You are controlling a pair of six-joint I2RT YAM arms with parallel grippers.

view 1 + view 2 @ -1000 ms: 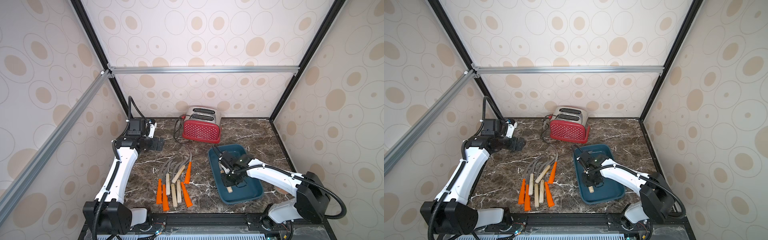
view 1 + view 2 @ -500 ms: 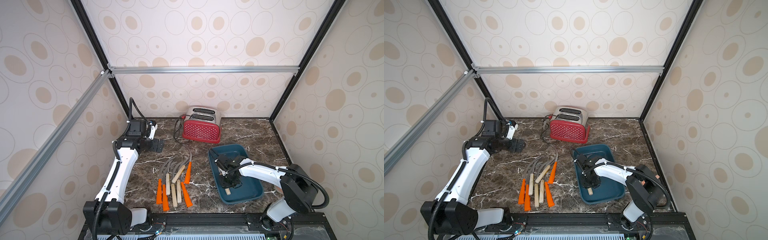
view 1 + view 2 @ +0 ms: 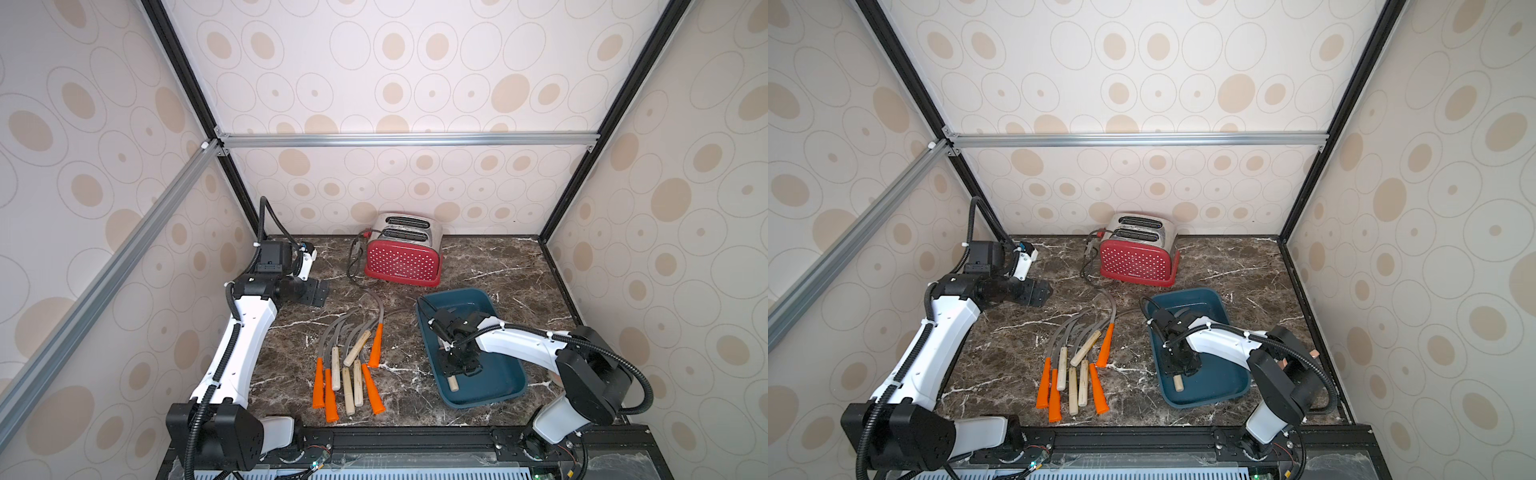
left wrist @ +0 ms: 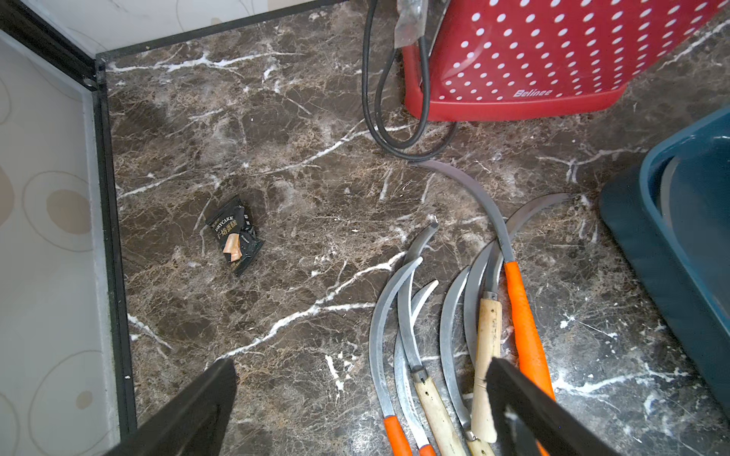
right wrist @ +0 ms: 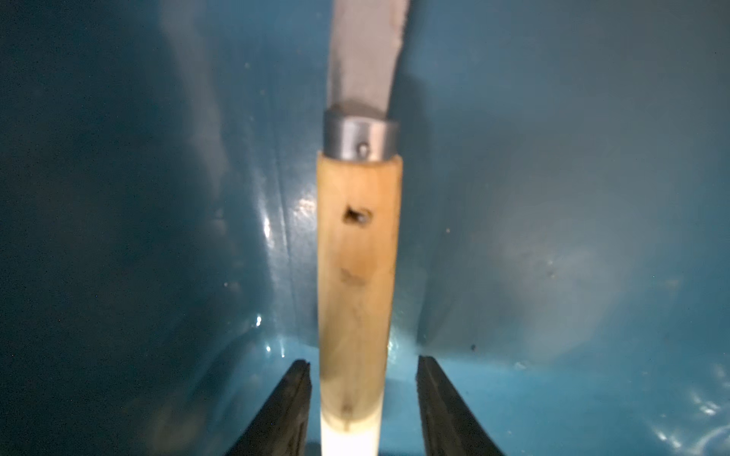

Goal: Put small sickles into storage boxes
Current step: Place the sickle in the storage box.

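1. The storage box [image 3: 503, 386] sits on the right side of the surface [image 3: 498, 266], with its near corner close to the front edge. There's bare marble behind it and out toward the right wall.
2. One wooden-handled sickle [image 5: 357, 276] lies inside. Its long axis runs along the box's length, handle end to the front and blade toward the toaster [image 3: 402, 261].
3. The right claw [image 5: 363, 367] straddles that handle, spread, with a gap on each side, so it isn't pinching.
4. The other sickles [image 3: 353, 365] are bunched mid-surface, handles frontward and blades curving back.
5. The left claw [image 4: 359, 367] hangs spread wide at the back-left, holding nothing. A snack packet [image 4: 235, 241] lies below it.
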